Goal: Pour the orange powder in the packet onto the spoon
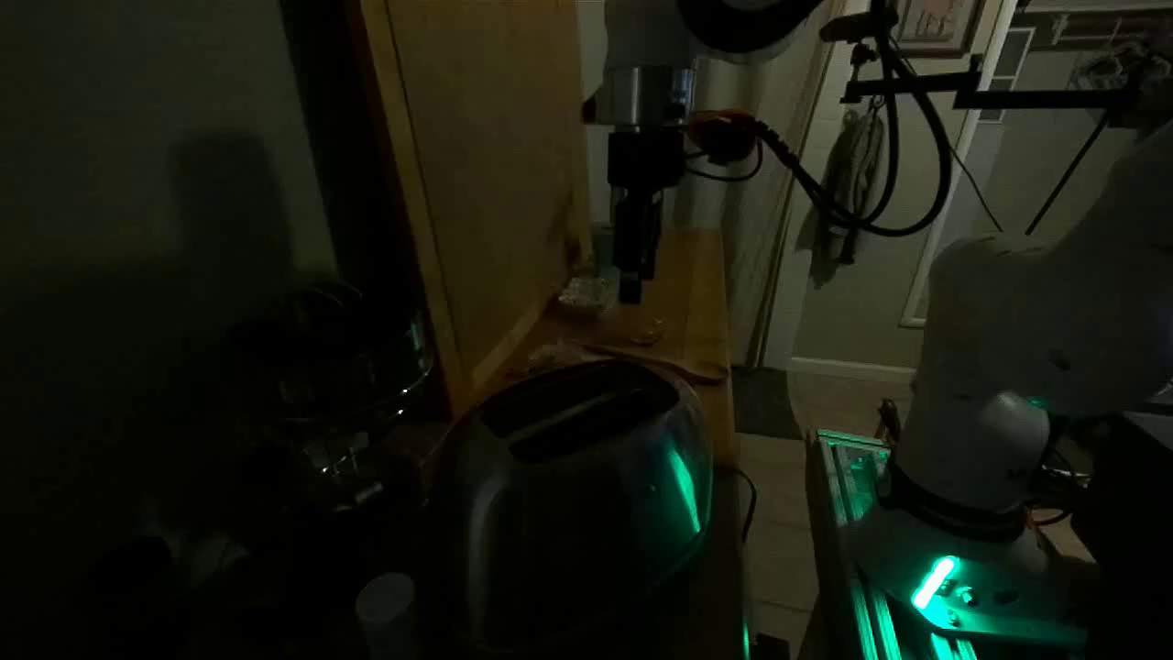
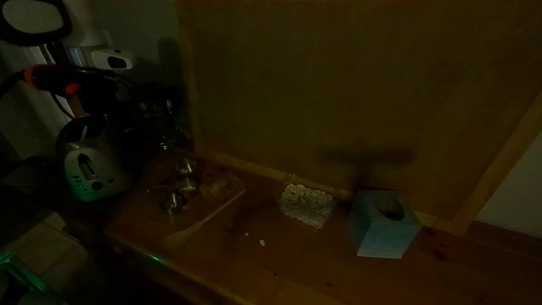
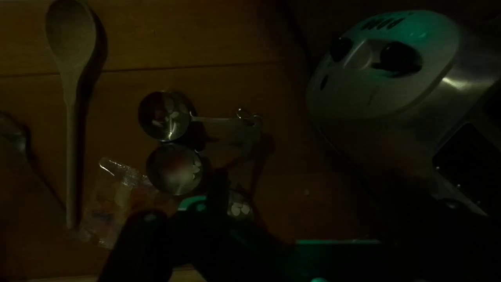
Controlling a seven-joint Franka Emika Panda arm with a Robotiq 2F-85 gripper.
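Note:
A clear packet (image 3: 121, 199) with orange and reddish contents lies flat on the wooden table in the wrist view; my gripper's dark body covers its lower right part. Left of it lies a wooden spoon (image 3: 72, 102), bowl toward the top of the picture. An exterior view shows the same packet (image 2: 222, 186) beside the wooden spoon's (image 2: 182, 238) handle. My gripper (image 1: 630, 291) points down above the table, apart from both. Its jaws stand wide, with one finger (image 3: 217, 192) visible at left and nothing seen held; the far finger is lost in darkness.
Metal measuring spoons (image 3: 164, 115) with pale flakes lie right of the packet. A toaster (image 3: 383, 78) stands close by. A tray of white flakes (image 2: 307, 205) and a blue tissue box (image 2: 385, 237) sit by the upright wooden board (image 2: 360, 97). The scene is very dark.

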